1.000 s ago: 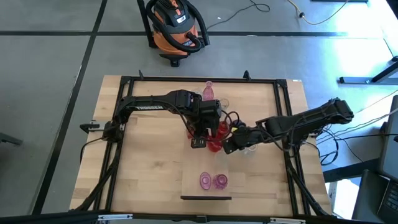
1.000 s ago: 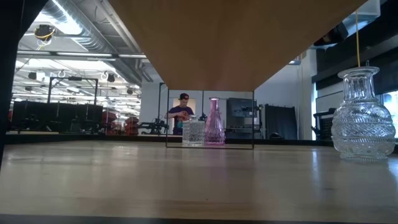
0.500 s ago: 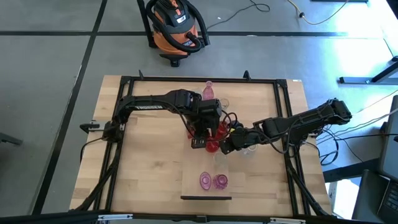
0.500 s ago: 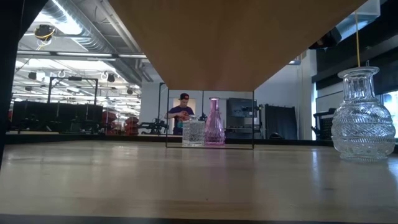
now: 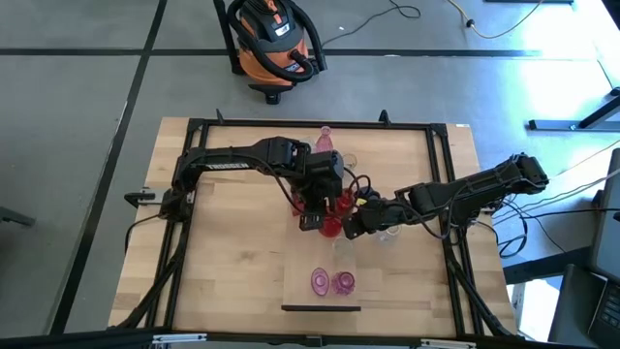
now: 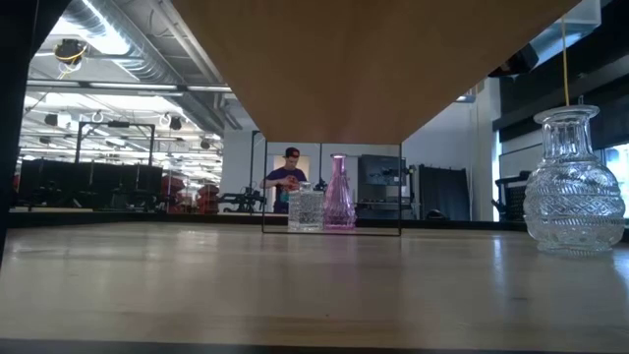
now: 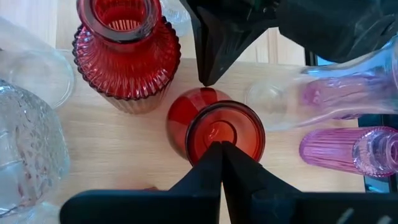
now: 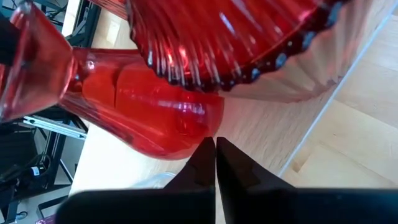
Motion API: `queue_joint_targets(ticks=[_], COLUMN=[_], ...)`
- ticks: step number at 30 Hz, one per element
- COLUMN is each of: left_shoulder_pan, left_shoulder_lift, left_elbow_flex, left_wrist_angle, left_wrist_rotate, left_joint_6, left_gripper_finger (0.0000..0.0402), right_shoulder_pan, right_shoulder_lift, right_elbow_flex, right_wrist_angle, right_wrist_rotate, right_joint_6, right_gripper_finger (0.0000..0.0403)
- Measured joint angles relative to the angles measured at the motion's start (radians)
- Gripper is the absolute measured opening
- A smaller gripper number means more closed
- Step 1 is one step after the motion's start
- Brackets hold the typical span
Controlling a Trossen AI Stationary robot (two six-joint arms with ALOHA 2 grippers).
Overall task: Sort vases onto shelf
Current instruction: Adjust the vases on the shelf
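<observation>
Left wrist view put our left gripper, fingers together, directly over a smooth red vase beside a ribbed red vase. Our right gripper, also closed, touched the smooth vase's side. Two pink vases stood on the shelf.

Vases, red: a cluster at frame centre in the high view. One ribbed, wide-mouthed red vase stands upright; beside it a smooth red bottle vase is seen from above, mouth round and dark-rimmed.

Vases, pink: two pink vases stand side by side on the shelf, a pale wood plank with a dark strip along its lower edge, at lower centre. One tall pink bottle vase stands at upper centre.

Vases, clear: a cut-glass vase stands upright at the right of the low view.
</observation>
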Motion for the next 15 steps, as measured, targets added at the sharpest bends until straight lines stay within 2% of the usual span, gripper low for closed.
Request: queue_joint_targets(ticks=[10, 15], left_shoulder_pan=[0.0, 0.0], left_shoulder_lift=[-0.006, -0.006], left_elbow_flex=[0.051, 0.051], left_wrist_angle=[-0.004, -0.004], left_wrist_rotate=[0.0, 0.027], left_joint_6=[-0.003, -0.004], left_gripper_finger=[0.0, 0.0], right_shoulder_pan=[0.0, 0.0], right_shoulder_lift=[0.0, 0.0], right_elbow_flex=[0.0, 0.0], right_wrist_angle=[-0.001, -0.001], right_wrist_rotate=[-0.016, 0.01], right_joint_6=[0.001, 0.001], right_gripper_finger=[0.0, 0.0])
